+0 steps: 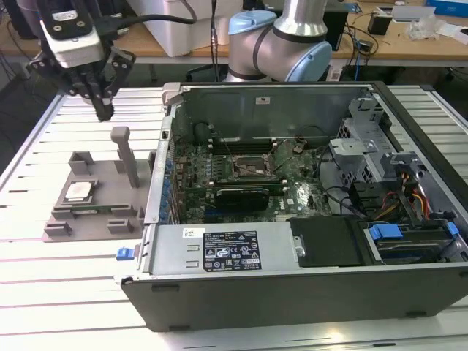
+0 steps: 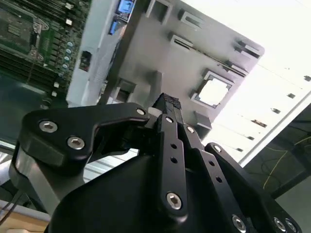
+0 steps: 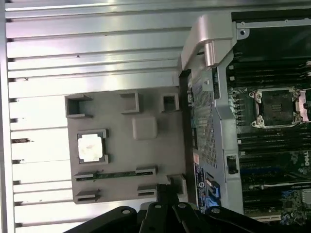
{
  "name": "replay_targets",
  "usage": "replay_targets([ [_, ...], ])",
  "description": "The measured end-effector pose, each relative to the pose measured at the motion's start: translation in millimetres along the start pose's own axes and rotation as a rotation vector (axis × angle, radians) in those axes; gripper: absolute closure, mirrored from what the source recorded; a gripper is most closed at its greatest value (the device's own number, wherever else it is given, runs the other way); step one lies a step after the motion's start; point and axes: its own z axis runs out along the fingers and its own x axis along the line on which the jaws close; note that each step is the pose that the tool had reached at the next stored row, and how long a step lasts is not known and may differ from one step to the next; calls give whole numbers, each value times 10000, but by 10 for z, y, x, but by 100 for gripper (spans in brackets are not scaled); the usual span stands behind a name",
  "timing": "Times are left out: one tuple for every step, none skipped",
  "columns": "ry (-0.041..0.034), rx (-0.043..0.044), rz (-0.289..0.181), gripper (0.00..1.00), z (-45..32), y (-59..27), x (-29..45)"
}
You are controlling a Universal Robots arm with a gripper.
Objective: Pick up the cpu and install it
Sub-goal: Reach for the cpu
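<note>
Well, on the slatted table (image 1: 44,139) stands the open computer case (image 1: 307,289), the grey holder (image 1: 102,219) just beside its wall; the gripper (image 1: 104,111) hangs in free air above the holder, clenched, empty; the cpu (image 1: 77,191) lies recessed by the holder's edge away from the case

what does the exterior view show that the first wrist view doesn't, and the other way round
Exterior view: the arm's body behind the computer case, the gripper hanging shut, well clear of the grey fixture, plus the power supply and drive bays.
First wrist view: a straight-down look, so the corner brackets around the cpu and the green strip in its slot are plain.
Both: the cpu in its nest on the fixture, the motherboard socket, the slatted table.
</note>
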Motion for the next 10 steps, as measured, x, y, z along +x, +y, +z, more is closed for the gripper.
replay_targets([
  [1, 0, 0, 89, -1, -5, 63],
  [1, 0, 2, 89, -1, -10, 141],
  [1, 1, 0, 89, -2, -15, 201],
  [1, 1, -1, 89, -2, -20, 265],
  [1, 1, 1, 89, 0, -24, 328],
  [1, 0, 2, 89, 0, -28, 371],
  [0, 0, 2, 89, 2, -31, 409],
  [1, 1, 0, 89, 2, -33, 441],
  [1, 1, 0, 89, 3, -36, 480],
  [1, 0, 0, 89, 4, -43, 564],
])
